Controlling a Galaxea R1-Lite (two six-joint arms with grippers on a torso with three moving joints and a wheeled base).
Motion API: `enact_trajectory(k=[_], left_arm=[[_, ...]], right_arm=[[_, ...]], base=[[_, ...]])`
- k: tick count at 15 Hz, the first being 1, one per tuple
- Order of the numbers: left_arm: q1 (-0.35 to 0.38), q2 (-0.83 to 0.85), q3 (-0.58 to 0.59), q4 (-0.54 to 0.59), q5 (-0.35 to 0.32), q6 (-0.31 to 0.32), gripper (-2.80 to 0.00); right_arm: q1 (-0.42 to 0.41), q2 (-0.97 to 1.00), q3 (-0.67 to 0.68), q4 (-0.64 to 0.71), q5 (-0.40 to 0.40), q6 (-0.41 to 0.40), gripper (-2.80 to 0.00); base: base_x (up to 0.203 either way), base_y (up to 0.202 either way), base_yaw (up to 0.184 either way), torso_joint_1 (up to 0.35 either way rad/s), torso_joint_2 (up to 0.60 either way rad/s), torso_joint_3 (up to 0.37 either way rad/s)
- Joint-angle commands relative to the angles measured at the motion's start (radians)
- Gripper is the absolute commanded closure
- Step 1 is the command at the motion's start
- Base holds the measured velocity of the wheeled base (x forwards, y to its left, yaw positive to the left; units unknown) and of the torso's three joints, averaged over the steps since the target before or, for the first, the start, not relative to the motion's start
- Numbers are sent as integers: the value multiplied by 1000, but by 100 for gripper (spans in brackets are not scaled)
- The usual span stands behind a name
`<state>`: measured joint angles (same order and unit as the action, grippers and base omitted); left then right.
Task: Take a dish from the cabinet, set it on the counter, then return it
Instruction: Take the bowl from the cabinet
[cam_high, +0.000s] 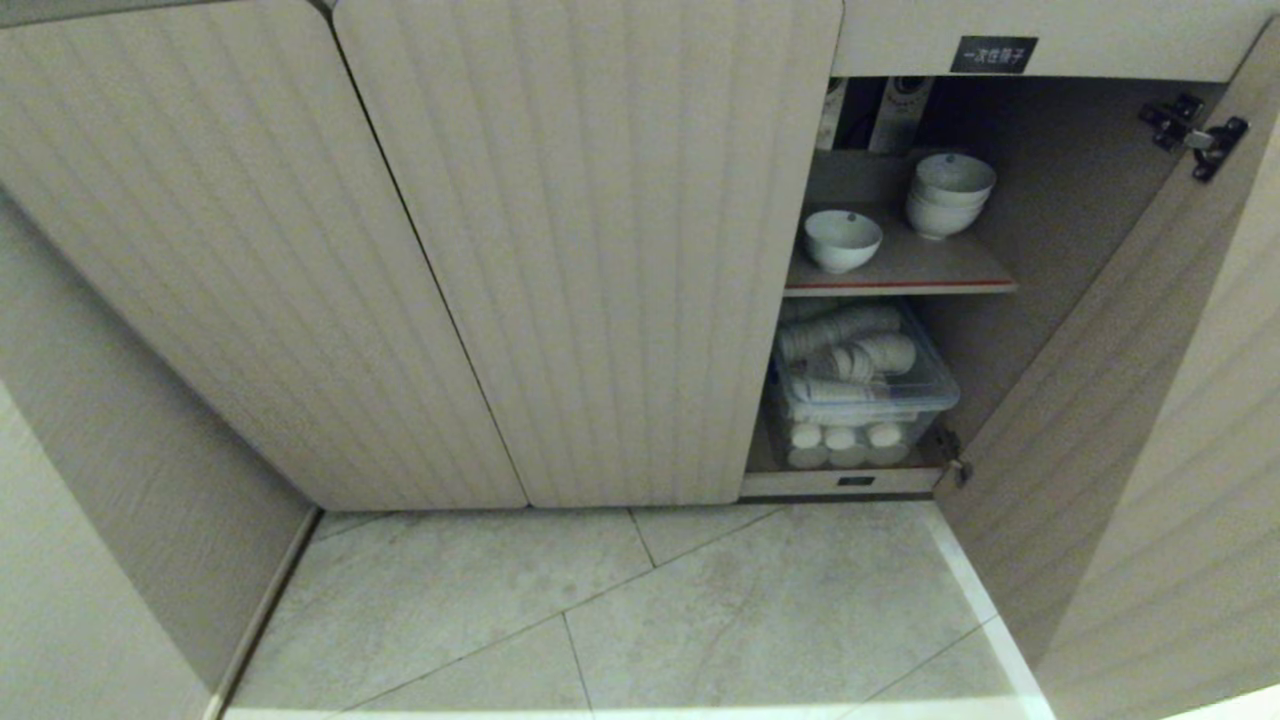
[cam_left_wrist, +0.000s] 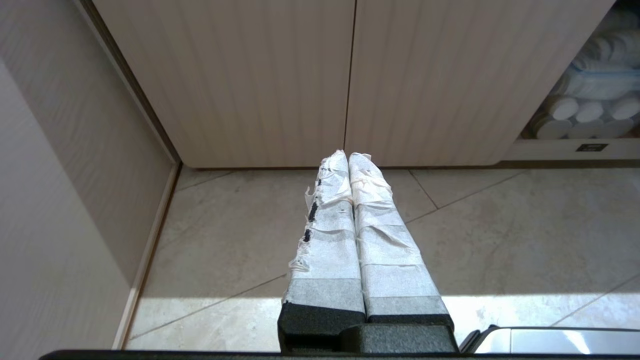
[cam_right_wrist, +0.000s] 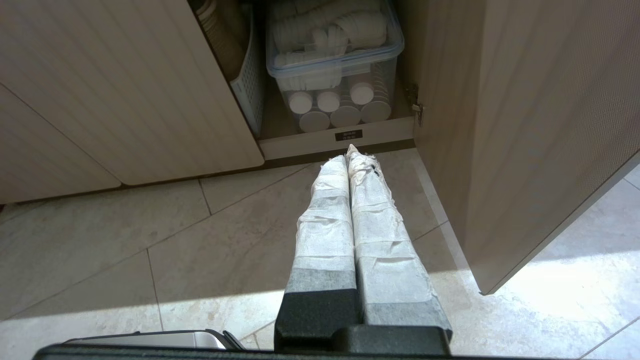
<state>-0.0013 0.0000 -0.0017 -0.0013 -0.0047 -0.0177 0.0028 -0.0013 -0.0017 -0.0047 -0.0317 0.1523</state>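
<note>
The dish, a small white footed bowl, stands alone on the front left of the cabinet's inner shelf. The cabinet has beige ribbed doors; its right-hand door stands open. The counter is out of view. Neither arm shows in the head view. My left gripper is shut and empty, low over the floor before the closed doors. My right gripper is shut and empty too, pointing at the open compartment's bottom sill.
A stack of white bowls sits behind the dish on the shelf. Below it a clear lidded bin holds white cups. A white basket stands beside the bin. The open door flanks the right gripper. Grey floor tiles lie in front.
</note>
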Motion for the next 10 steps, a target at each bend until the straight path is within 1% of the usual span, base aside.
enact_trajectory(k=[1, 10], left_arm=[[0, 0, 0, 0, -1, -1, 0], [0, 0, 0, 0, 0, 1, 0]], right_arm=[[0, 1, 0, 0, -1, 1, 0], [0, 1, 0, 0, -1, 1, 0]], base=[[0, 0, 0, 0, 0, 0], [0, 0, 0, 0, 0, 0]])
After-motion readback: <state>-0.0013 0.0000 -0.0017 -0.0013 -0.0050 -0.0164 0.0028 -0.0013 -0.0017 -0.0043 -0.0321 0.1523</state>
